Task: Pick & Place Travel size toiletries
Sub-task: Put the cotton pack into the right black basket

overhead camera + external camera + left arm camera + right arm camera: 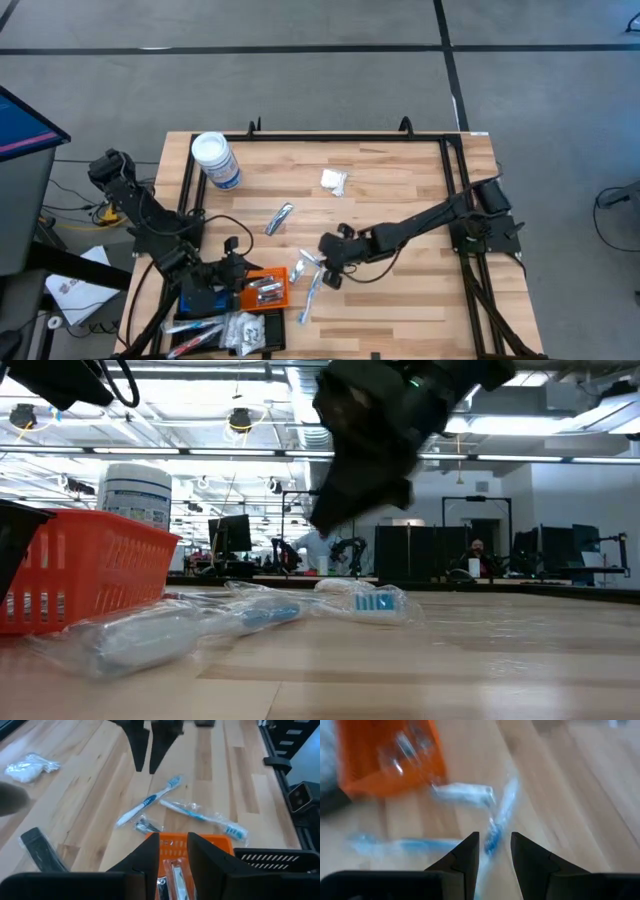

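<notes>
Right gripper (492, 851): jaws standing partly apart with a narrow gap, nothing between them. It is hanging over the wrapped toothbrushes (312, 283) at mid-table, just beside the orange tray (268, 289). From its wrist camera, one toothbrush (501, 815) is lying straight ahead of the gap, a second (405, 844) crossing to one side, and a small wrapped tube (463, 793) between them and the tray.

Left gripper (170, 857): jaws also partly apart and holding nothing, hovering over the orange tray, which is already carrying a few silvery items (263, 288).

Other toiletries: a silvery tube (279, 218) lying well apart toward the middle of the table, a white packet (334, 181) farther back, and more pieces in the black tray (268, 335) at the front edge. The white-lidded jar (215, 160) is standing in the back left corner.

Risks, as judged:
- The gap looks tight; a descent slightly off line could press a fingertip onto the brush handle and skid it away.
- Loose clear wrappers may get pinched instead of the brush, so it slips on lifting.
- The brushes are lying close together and crossing; a grab may drag the neighbour.
- The two grippers are working close together near the tray; a collision is possible.
</notes>
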